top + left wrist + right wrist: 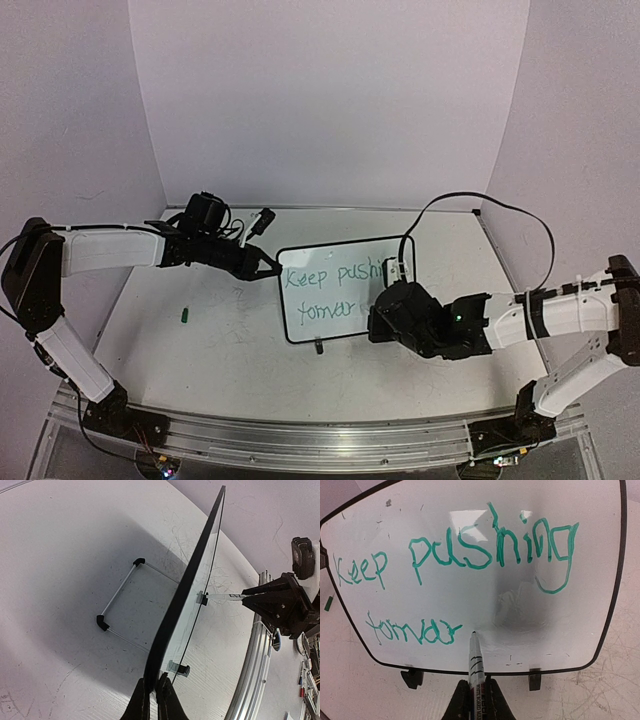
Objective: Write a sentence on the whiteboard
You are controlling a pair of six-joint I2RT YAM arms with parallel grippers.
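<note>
Whiteboard [580, 620], small, white, black-rimmed, upright directly ahead of the right gripper [475, 692], whose jaws are clamped on a white-barrelled marker [476, 657], its tip just after "forwar" in the green handwritten sentence [470, 555]. The left gripper [154, 692] is pinched shut on the board's side rim, apparently steadying it against writing pressure.

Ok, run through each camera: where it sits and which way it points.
Top external: above and behind the robot, looking down at the table; left arm and right arm show, whiteboard between them.
Left wrist: on the left arm, sighting along the whiteboard's edge; the left gripper, shut on that edge, shows at bottom.
Right wrist: on the right arm, facing the green writing; the right gripper, shut on a marker, shows at bottom.
Shared: the left wrist view also catches the right gripper and marker.
</note>
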